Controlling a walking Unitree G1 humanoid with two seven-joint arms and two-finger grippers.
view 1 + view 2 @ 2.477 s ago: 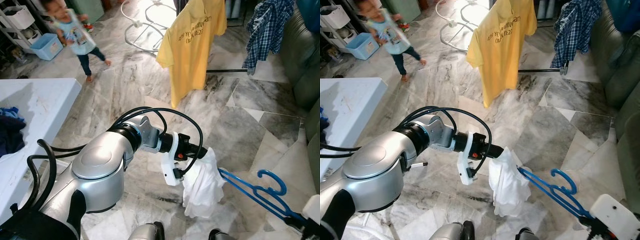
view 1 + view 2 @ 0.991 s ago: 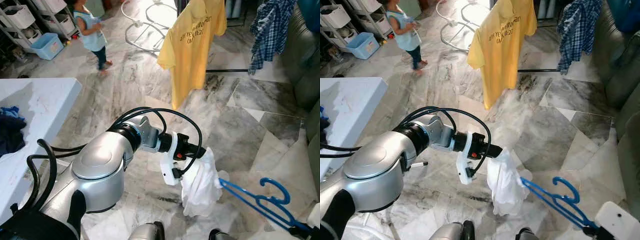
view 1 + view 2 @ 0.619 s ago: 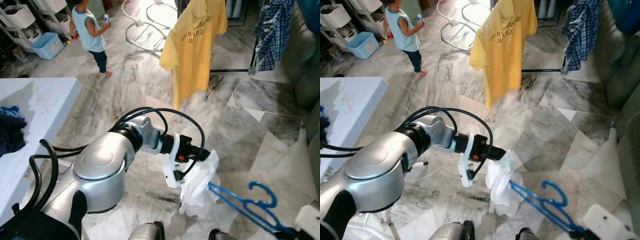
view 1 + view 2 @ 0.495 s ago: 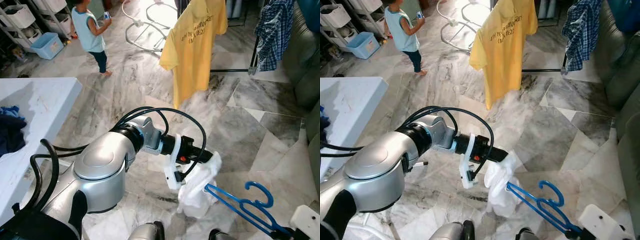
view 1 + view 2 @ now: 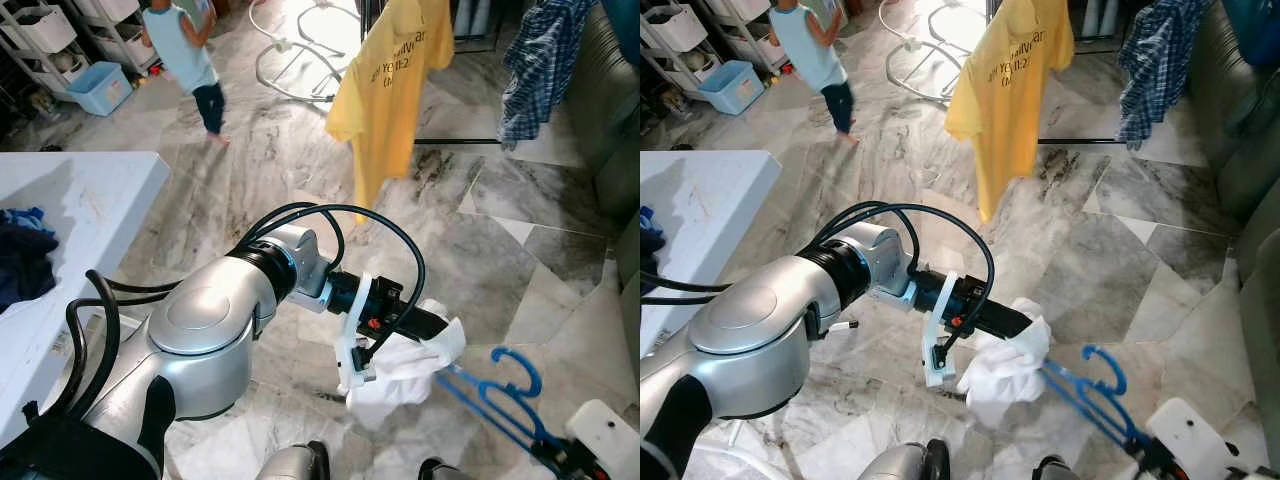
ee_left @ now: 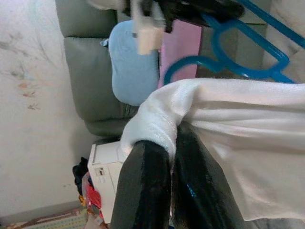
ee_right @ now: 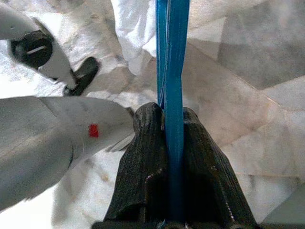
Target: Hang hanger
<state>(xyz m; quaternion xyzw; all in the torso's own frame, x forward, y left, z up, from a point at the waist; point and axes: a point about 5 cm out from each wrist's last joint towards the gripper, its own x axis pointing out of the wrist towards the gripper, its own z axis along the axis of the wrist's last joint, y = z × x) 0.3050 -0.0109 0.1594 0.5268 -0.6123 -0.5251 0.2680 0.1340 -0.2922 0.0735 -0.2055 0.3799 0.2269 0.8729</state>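
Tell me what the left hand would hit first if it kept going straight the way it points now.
The left hand is shut on the white garment and points toward the robot's right. Just beyond it is the blue hanger in the right hand, likely the first contact, though depth is uncertain.

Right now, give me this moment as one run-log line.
left tool: shut on white garment | right tool: shut on blue hanger | hanger end entering garment | not hung

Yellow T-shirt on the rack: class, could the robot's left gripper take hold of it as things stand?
Probably not. The left gripper is shut on the white garment, and the yellow T-shirt hangs well beyond it across open floor.
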